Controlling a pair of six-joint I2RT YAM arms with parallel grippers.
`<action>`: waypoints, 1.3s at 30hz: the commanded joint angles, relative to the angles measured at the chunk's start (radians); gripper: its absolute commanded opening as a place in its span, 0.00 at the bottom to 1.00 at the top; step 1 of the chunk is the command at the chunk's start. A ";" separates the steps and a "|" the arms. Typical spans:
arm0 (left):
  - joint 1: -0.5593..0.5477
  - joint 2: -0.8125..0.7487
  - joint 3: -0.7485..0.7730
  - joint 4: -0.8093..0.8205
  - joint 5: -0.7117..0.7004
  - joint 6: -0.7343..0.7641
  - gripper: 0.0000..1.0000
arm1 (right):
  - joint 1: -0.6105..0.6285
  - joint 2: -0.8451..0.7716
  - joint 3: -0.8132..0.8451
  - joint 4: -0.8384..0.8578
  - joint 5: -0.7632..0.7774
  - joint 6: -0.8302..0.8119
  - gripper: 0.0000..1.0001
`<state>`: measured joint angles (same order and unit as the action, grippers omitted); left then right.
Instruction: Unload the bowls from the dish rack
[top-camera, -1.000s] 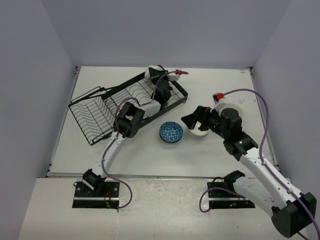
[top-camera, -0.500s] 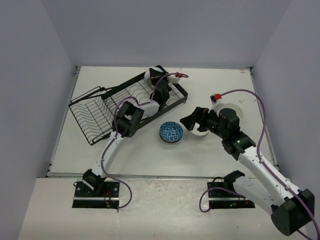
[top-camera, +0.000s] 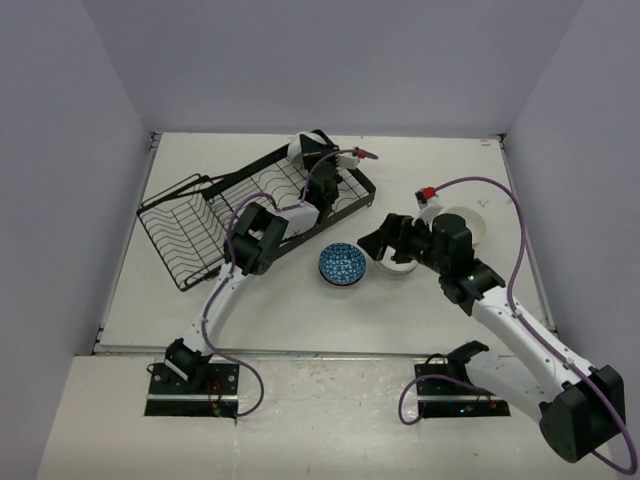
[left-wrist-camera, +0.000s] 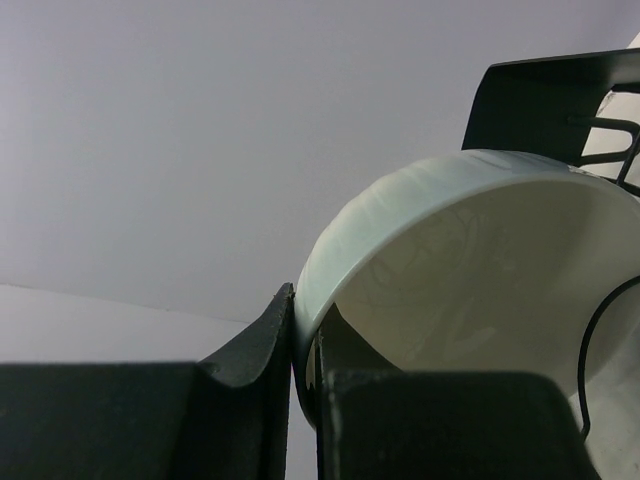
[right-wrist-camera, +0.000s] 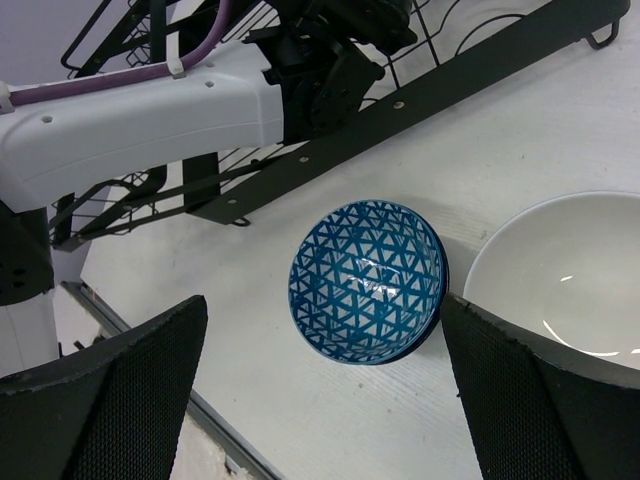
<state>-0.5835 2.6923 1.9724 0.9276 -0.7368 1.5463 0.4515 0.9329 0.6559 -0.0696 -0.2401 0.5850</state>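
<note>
Since a second ago the right arm has crept slightly left; the right gripper (top-camera: 377, 240), jaws wide apart and empty, hovers near the blue-patterned bowl (right-wrist-camera: 367, 280) at frame centre. The left gripper (left-wrist-camera: 303, 335) is clamped on a white bowl (left-wrist-camera: 480, 260) at the upper-centre end of the dish rack (top-camera: 200, 235) (mid-unload, I judge). Next, lift it clear and set it down. No legible writing.

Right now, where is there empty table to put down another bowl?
The near strip of the table, between the blue bowl and the front edge, is bare. So is the far right corner beyond the dish rack. The middle is crowded: the blue bowl and a white bowl sit beside the rack.
</note>
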 joint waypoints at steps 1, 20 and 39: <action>-0.004 0.014 0.037 0.296 -0.006 0.139 0.00 | 0.001 0.012 0.017 0.042 0.001 -0.017 0.99; -0.004 -0.026 0.180 0.202 -0.170 -0.075 0.00 | 0.003 0.034 0.021 0.051 0.001 -0.020 0.99; -0.004 -0.683 0.127 -1.297 0.204 -1.607 0.00 | 0.003 -0.227 0.177 -0.128 0.162 -0.069 0.99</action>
<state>-0.5838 2.0892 2.1330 -0.1627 -0.6910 0.2520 0.4519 0.6983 0.7254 -0.1257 -0.1852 0.5568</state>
